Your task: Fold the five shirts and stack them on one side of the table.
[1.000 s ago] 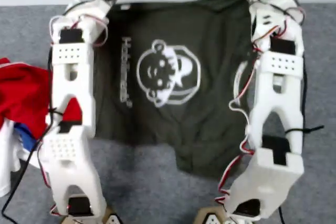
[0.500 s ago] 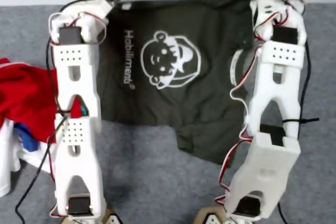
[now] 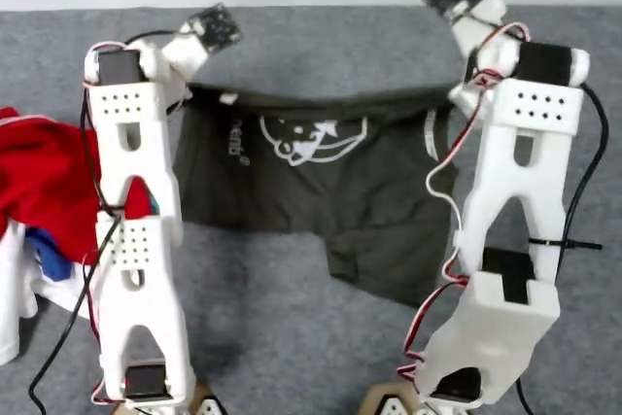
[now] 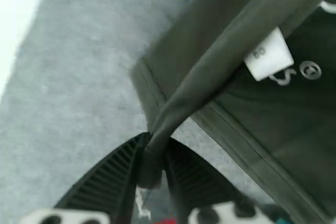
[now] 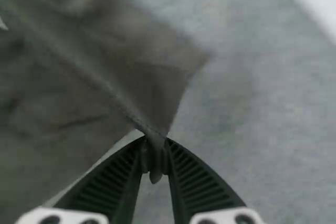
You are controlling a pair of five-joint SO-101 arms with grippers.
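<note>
Heap [image 3: 39, 177] of shirts, red on top, far left. Left gripper [image 4: 152, 153] clamped on dark shirt [image 3: 321, 191] corner; shirt mid-table, far edge doubled toward arms. Right gripper [image 5: 153, 156] pinches other corner. Risk: thin pinch slips; uneven pull skews fold.

The left gripper [image 4: 152, 167] and the right gripper [image 5: 154, 162] have pulled back the far edge of the dark shirt [image 3: 321, 191], folding it over the print [image 3: 313, 137] between them.

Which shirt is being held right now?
The dark green printed shirt, pinched by the left gripper and right gripper; the red shirt lies heaped aside.
</note>
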